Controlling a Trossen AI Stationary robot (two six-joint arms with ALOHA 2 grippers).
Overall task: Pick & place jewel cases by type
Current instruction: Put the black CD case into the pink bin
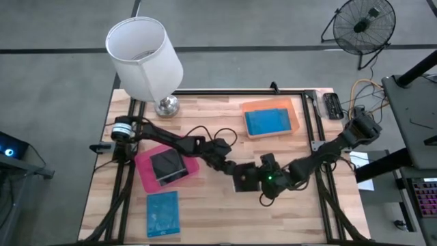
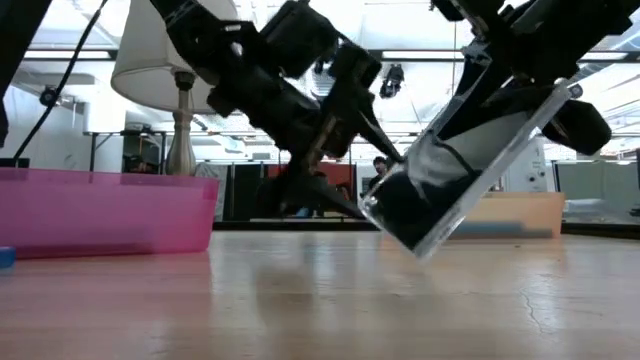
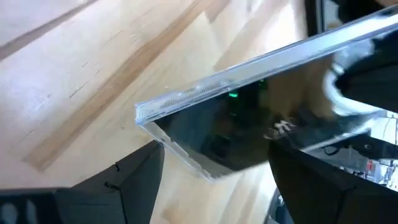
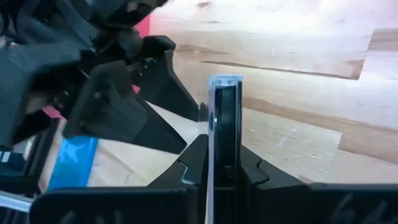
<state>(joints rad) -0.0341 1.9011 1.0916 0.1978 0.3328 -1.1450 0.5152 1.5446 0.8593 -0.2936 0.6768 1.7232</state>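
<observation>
Dark jewel case (image 2: 462, 165): it hung tilted off the table (image 1: 218, 212), clamped edge-on between the fingers of your right tool (image 4: 222, 163), lower corner just clear of the wood in the low view. Your left tool (image 3: 214, 177) stood right against it, fingers apart to either side of the case's near corner, not closed on anything.

Risks, as judgement:
- Your right grip sat on a thin edge only; a slick plastic case held this way could pivot or slip if you swung fast.
- Both tools crowded the same case. If you closed the left tool or moved either arm without coordinating, the fingers could knock the case loose or collide.
- The low corner could catch the table on any downward drift.

Surroundings:
- Pink tray (image 1: 146, 179) lay beyond the left tool, already holding a dark case (image 1: 167, 165); the left arm lay between your right tool and that tray, blocking a straight path.
- Orange tray (image 1: 295, 117) with a blue case (image 1: 267, 122) lay on the far side of the right tool.
- A loose blue case (image 1: 162, 213) lay on the table near the pink tray.
- A lamp (image 1: 146, 56) stood at the table's far edge, well apart.
</observation>
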